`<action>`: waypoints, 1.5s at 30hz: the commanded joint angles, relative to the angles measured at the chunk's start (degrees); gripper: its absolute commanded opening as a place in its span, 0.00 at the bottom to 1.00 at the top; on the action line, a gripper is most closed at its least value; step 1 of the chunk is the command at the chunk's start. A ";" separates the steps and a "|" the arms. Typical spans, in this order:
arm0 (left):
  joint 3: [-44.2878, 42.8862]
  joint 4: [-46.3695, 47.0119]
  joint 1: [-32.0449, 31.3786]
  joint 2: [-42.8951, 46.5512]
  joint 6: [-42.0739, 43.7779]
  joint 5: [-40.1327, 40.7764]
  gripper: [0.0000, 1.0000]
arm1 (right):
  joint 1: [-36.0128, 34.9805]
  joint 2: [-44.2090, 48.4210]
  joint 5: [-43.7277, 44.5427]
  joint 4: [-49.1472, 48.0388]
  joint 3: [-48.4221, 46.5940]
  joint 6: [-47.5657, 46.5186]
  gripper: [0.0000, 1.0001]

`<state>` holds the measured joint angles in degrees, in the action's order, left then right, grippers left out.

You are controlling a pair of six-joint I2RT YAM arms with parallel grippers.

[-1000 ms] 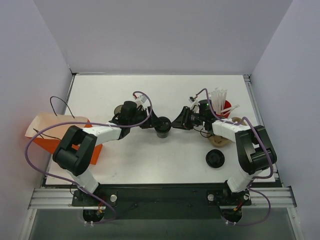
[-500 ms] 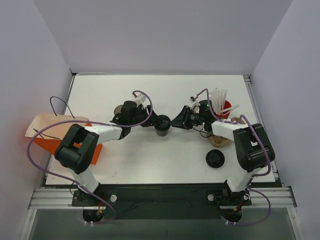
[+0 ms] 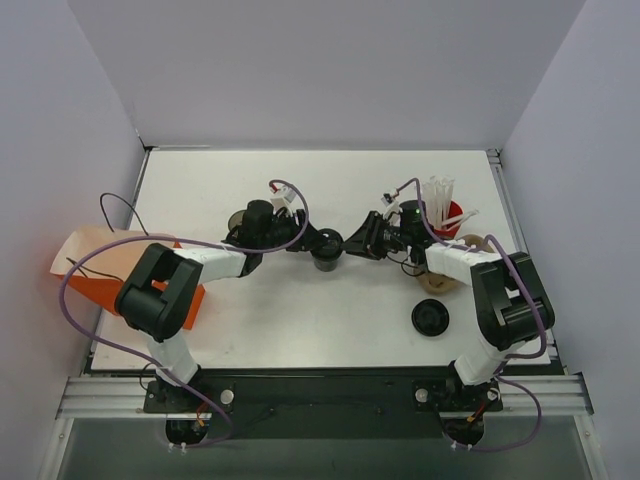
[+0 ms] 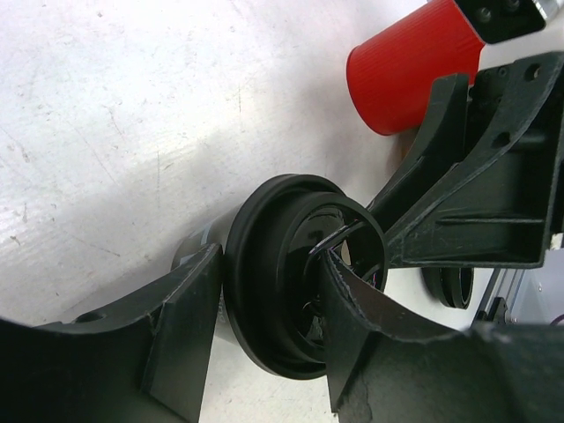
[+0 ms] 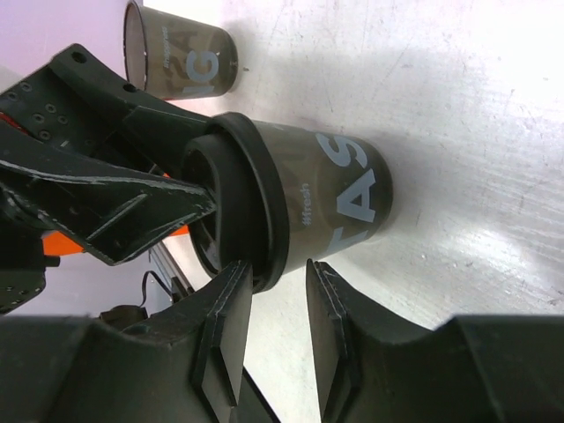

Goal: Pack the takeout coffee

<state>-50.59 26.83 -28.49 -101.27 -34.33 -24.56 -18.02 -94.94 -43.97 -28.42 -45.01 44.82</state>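
Observation:
The takeout coffee, a small dark cup with a black lid, stands mid-table between both grippers. In the left wrist view its lid sits between my left gripper's fingers: one finger is against the rim and the other lies over the lid's recessed top. My left gripper is shut on it. In the right wrist view the cup shows white letters. My right gripper is open with a narrow gap, its tips at the lid's rim. It reaches in from the right.
A lidless see-through cup stands behind the left arm and also shows in the right wrist view. A loose black lid disc lies front right. A red cup of straws stands right. An orange bag lies at the left edge.
The cup and my left gripper have shifted a little toward the far side of the table. The grippers stay close around the lid.

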 commanded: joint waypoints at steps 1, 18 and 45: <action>2.86 -14.52 0.36 -6.21 7.69 -0.23 0.53 | 1.23 3.00 -0.68 4.16 -4.90 -3.68 0.33; 1.90 -14.09 1.77 -9.29 10.42 -3.83 0.53 | 2.99 -6.05 -6.31 6.19 -11.59 -6.49 0.31; 11.21 -8.99 0.80 -11.23 5.68 6.27 0.53 | -1.32 -13.61 7.21 -1.39 3.79 -3.50 0.10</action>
<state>-46.68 39.77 -26.81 -105.08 -33.61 -27.44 -15.88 -105.32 -49.21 -48.75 -45.30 52.01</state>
